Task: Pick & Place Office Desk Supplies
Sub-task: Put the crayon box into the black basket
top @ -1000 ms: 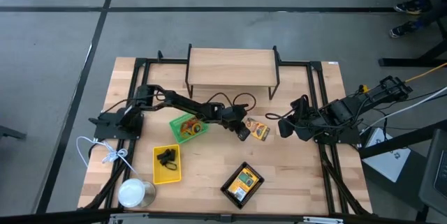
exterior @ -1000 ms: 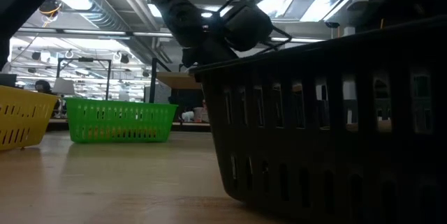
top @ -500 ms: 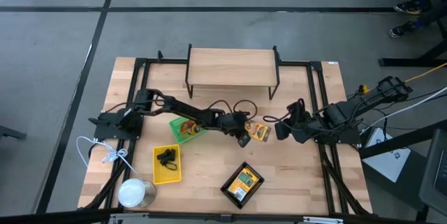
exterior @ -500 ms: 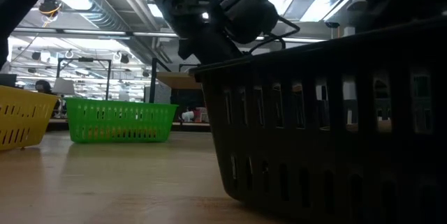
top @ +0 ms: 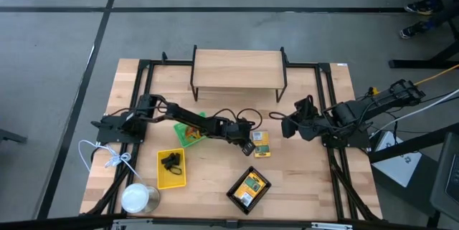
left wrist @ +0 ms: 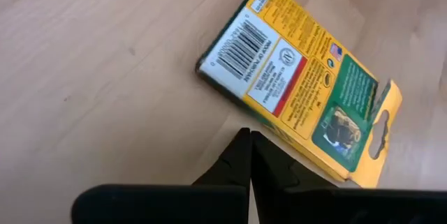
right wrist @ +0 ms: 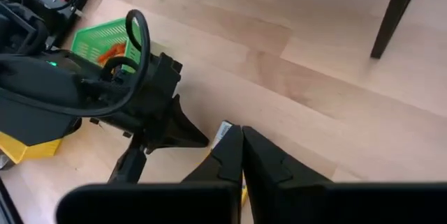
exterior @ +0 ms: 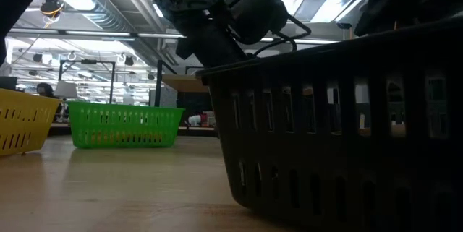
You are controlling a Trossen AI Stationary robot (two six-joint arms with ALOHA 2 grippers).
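The left arm reaches out from its base at the table's left edge, stretched low and nearly flat across the light wooden table (top: 301,173) toward the middle, passing over the green slatted plastic tray (top: 189,135), whose near corner shows beneath it. Its left gripper (top: 246,146) ends just beside a small yellow, orange and green printed box (top: 261,144) lying flat on the wood near the table's centre; in the left wrist view the fingers (left wrist: 241,155) are clenched together into a single point, grasping nothing, their tip at the edge of that box (left wrist: 299,77), which lies barcode side up. The right arm comes in from the table's right edge, folded at the elbow, and its right gripper (top: 287,125) hangs a little to the right of the box and apart from it, with its jaws likewise pressed together and empty; its wrist view looks past them onto the left gripper (right wrist: 183,135) and the green tray (right wrist: 106,40) behind. The yellow plastic tray (top: 171,168) sits near the front left holding a small black clip (top: 170,161), and the black mesh tray (top: 248,188) sits at the front centre with another printed box (top: 250,186) inside.
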